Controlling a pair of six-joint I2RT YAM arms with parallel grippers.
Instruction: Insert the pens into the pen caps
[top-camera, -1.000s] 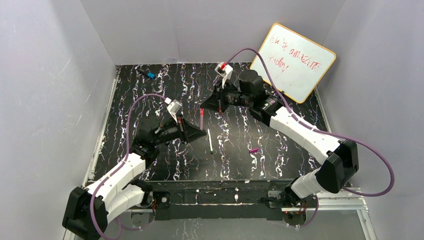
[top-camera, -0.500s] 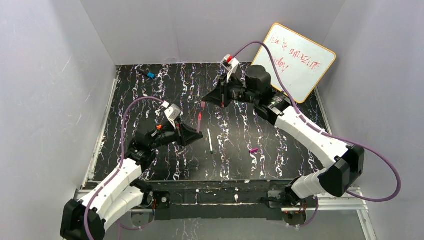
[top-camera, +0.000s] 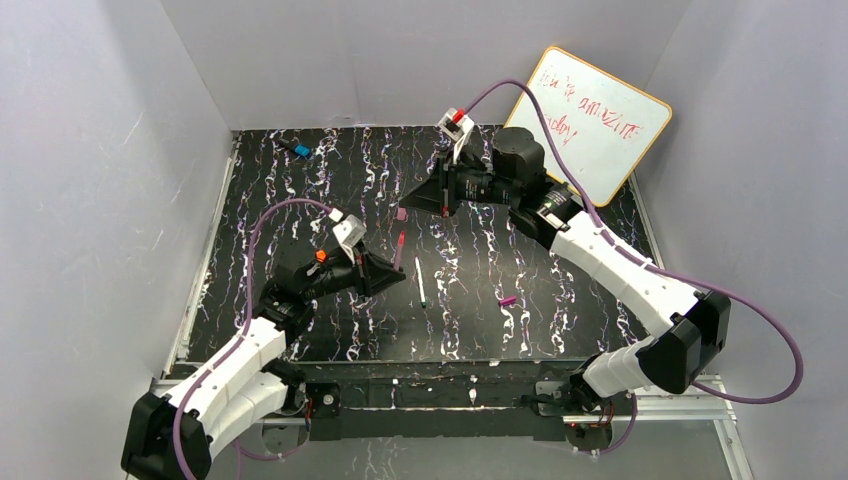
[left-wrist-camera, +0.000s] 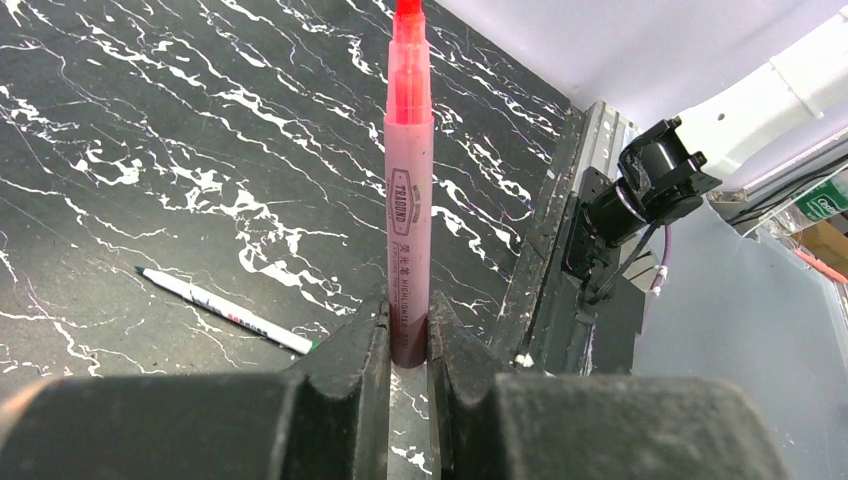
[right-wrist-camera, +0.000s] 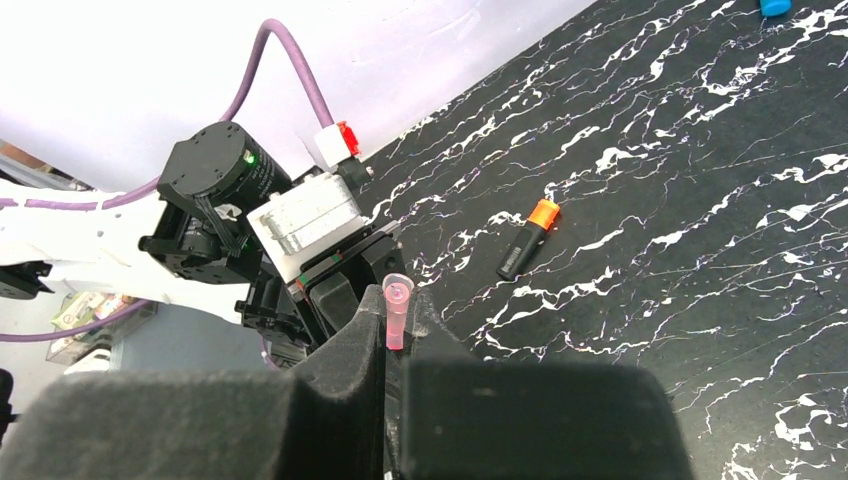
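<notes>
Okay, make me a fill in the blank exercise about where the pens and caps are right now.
The thin pink pen is clamped in the ____.
The pale pink cap is pinched in the ____.
The thin white pen lies flat on the ____.
The short black pen lying loose has an ____ tip.
Missing words: left gripper; right gripper; table; orange.

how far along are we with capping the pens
Nothing is clearly capped yet. In hand: the left fingers grip the pink pen, tip bare, and the right fingers pinch the pale pink cap, the two apart. Left: join those, then the white pen and magenta cap, lying separately, and the short black marker, whose orange end I cannot judge.
</notes>
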